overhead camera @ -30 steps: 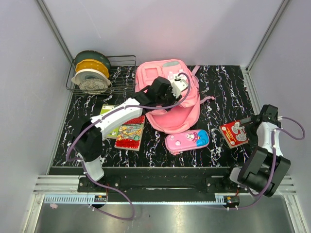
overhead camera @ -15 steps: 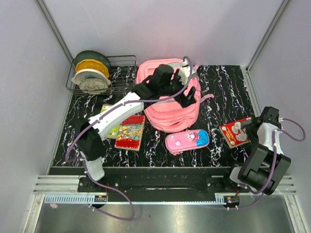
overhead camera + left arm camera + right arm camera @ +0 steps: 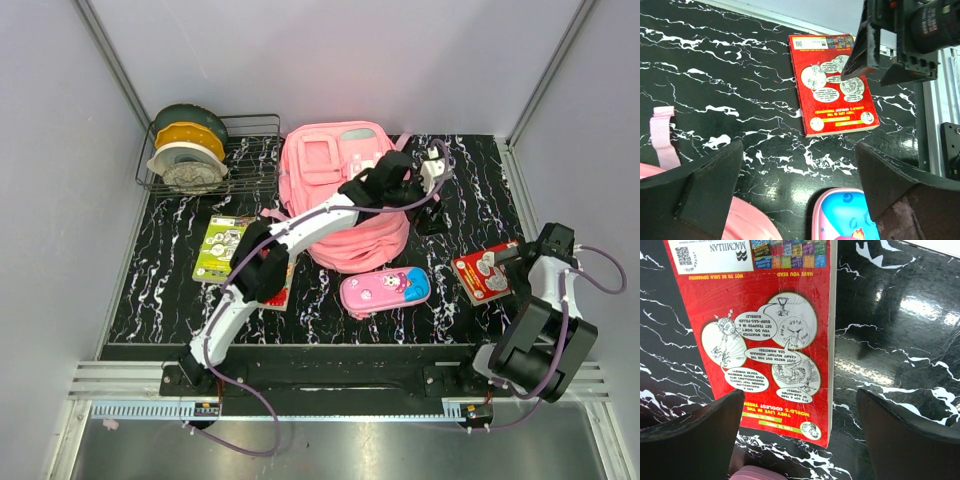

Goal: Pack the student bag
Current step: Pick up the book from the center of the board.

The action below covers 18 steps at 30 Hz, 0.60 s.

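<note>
Now that the released left claw has quit the student bag, the red book near the right edge seems next.

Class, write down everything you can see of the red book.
A thin, glossy red book lies flat on the black marbled table, right of the pencil case. Its cover shows white cartoon speech bubbles and a white strip with a QR code. The open right gripper hangs over it; contact unclear.
</note>
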Each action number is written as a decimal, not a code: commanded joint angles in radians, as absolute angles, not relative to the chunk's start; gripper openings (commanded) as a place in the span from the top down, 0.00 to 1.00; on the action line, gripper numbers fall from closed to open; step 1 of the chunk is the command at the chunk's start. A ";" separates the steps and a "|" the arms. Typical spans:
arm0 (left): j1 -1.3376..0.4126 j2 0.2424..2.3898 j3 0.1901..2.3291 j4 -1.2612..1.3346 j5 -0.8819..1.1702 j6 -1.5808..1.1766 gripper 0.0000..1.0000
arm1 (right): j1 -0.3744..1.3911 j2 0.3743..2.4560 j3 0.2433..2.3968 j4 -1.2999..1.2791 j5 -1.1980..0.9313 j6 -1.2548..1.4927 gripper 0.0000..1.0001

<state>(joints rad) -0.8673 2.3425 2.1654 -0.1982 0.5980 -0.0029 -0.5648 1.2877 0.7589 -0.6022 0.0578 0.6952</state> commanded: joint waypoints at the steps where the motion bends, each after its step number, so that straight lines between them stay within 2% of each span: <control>1: -0.894 2.367 2.186 -0.028 0.588 -0.047 0.01 | -0.572 1.218 0.732 -0.563 0.008 0.703 0.00; 7: -0.900 2.425 2.172 0.075 0.557 -0.167 0.01 | -0.572 1.235 0.721 -0.545 0.020 0.704 0.01; 9: -0.900 2.410 2.138 0.095 0.557 -0.178 0.01 | -0.572 1.265 0.729 -0.529 0.029 0.700 0.06; 10: -0.899 2.399 2.123 0.100 0.561 -0.178 0.01 | -0.574 1.279 0.733 -0.523 0.022 0.695 0.13; 13: -0.900 2.349 2.057 0.118 0.560 -0.167 0.01 | -0.572 1.311 0.736 -0.512 0.014 0.690 0.21; 18: -0.899 2.272 1.954 0.155 0.558 -0.163 0.01 | -0.572 1.318 0.727 -0.515 0.032 0.661 0.26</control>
<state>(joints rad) -0.9016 2.4023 1.9999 0.0589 0.5671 -0.1570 -0.5682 1.3247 0.7231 -0.5377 0.0170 0.6945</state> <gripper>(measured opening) 0.988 0.747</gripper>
